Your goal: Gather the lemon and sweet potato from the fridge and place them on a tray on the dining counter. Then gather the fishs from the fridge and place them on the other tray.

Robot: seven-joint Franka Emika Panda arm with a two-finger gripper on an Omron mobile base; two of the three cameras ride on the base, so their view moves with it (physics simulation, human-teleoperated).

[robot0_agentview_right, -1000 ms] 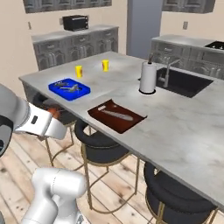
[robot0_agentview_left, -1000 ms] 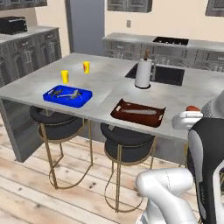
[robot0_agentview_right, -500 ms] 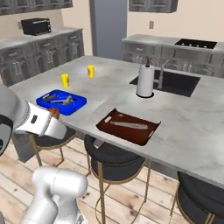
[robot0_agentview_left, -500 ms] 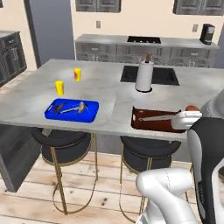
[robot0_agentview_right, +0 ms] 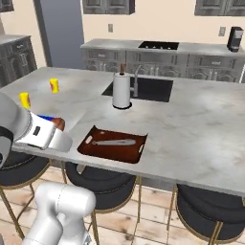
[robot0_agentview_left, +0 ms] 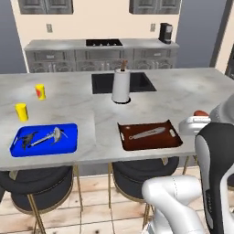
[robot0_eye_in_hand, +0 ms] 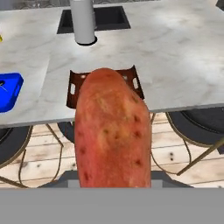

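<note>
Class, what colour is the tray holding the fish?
Bright blue tray; clearest in the left base view.

Both base views look down across the grey marbled dining counter [robot0_agentview_left: 91,114] [robot0_agentview_right: 201,119] from its stool side, left and right, sharing the reddish-brown tray [robot0_agentview_left: 148,135] [robot0_agentview_right: 113,144]; hand view looks along gripper, close, toward same tray [robot0_eye_in_hand: 74,83].

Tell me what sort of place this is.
A rendered home kitchen, most likely. A marbled island counter with an inset sink stands ahead, stools tucked under it, and a cooktop sits on the back counter above grey cabinets.
</note>
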